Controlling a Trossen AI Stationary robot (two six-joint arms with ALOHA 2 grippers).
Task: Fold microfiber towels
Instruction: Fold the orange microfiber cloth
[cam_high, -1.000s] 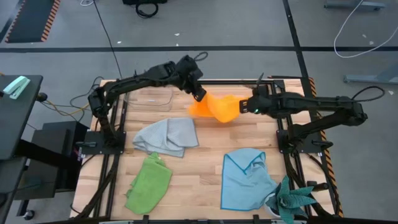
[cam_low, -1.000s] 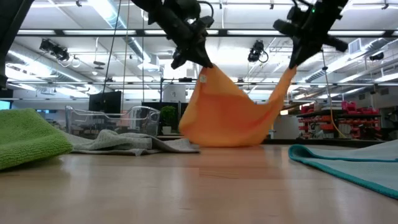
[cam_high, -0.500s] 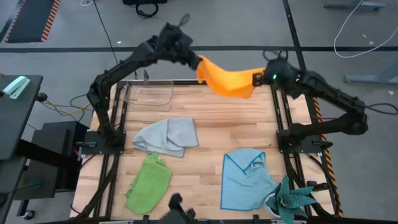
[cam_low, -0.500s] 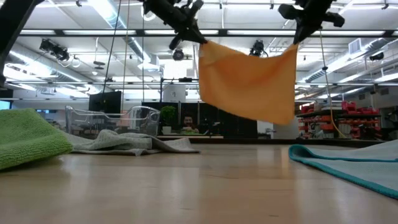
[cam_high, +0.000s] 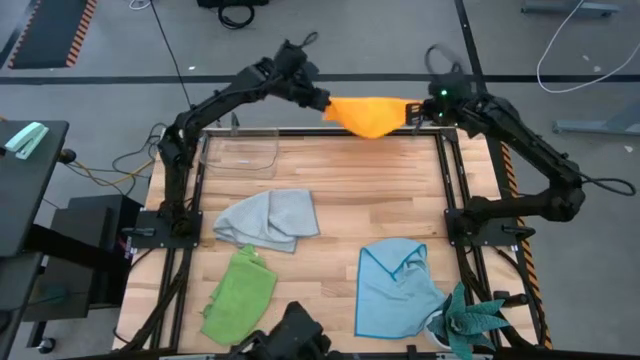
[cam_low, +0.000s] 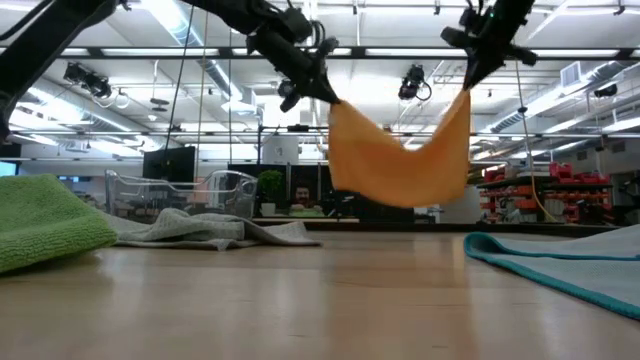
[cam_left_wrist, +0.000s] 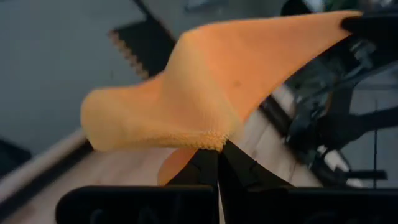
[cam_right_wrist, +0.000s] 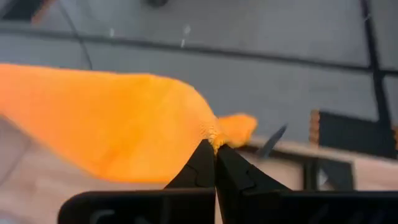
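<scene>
The orange-yellow towel (cam_high: 367, 113) hangs in the air over the table's far edge, spread between my two grippers; the low view shows the towel (cam_low: 400, 155) clear of the table. My left gripper (cam_high: 325, 103) is shut on its left corner and my right gripper (cam_high: 412, 113) on its right corner. The grey towel (cam_high: 268, 218) lies crumpled at mid-left, the lime green towel (cam_high: 240, 293) near the front left, and the light blue towel (cam_high: 396, 285) at the front right, partly folded over. My left gripper pinches the towel's hemmed edge at one corner (cam_left_wrist: 208, 140) between its two fingertips, slanting down from the left. The cloth hangs from there, clear of the table. My right gripper pinches the opposite corner (cam_right_wrist: 213, 135) between its fingertips, slanting down from the right. The top edge sags slightly between the two holds.
A clear plastic box (cam_high: 240, 157) stands at the far left of the table. A teal spiky-leaved plant (cam_high: 470, 325) sits at the front right corner. Something dark (cam_high: 290, 335) shows at the table's front edge. Bare wood lies in the middle.
Both grippers have risen and gone toward the table's far edge, drawing apart with the orange-yellow towel. The towel, whose lower part touched the table, has been lifted clear and spread out between them; its top edge has since slackened a little.
</scene>
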